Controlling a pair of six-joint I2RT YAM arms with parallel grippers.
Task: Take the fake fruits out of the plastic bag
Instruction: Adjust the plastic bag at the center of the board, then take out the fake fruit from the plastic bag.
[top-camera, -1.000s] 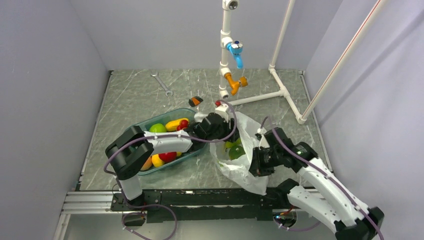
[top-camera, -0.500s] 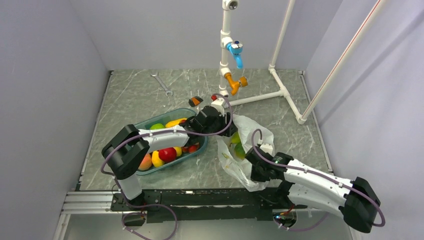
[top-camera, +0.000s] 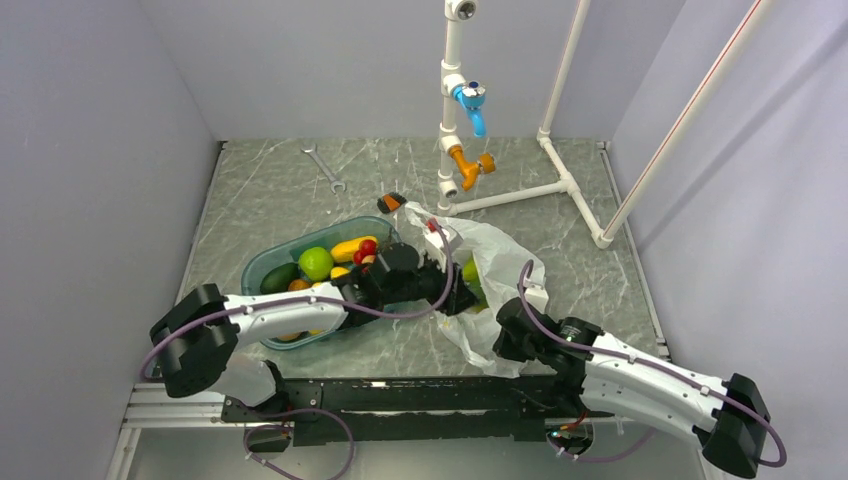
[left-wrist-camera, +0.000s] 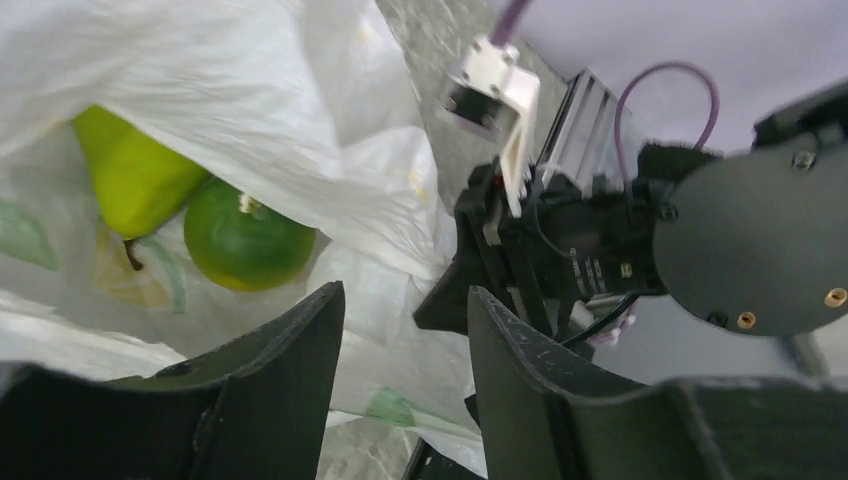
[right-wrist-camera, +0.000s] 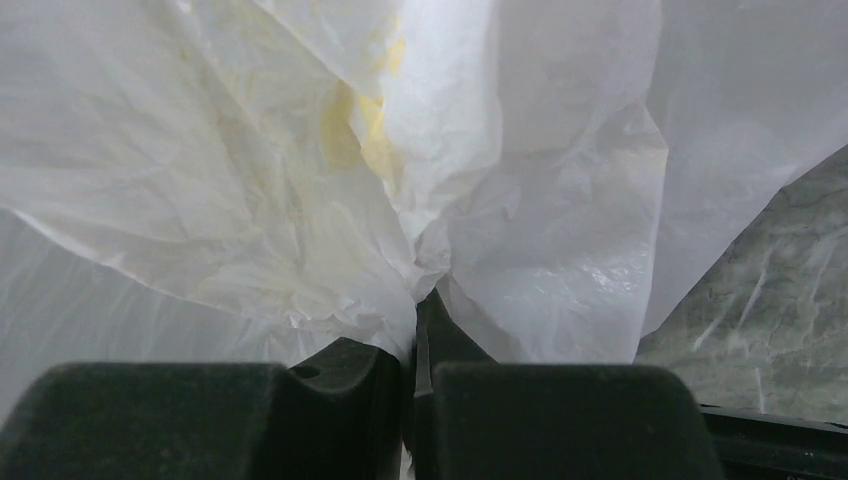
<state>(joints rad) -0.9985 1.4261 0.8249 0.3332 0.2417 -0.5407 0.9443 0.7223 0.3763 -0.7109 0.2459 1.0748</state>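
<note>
The plastic bag lies crumpled on the desk. Inside it, the green pear touches the green-orange round fruit. The left tool hangs at the bag's mouth, its jaws partly apart and holding nothing. The right tool is at the bag's near edge, pinched tight on a fold of its film. The teal tray sits just left of the bag.
</note>
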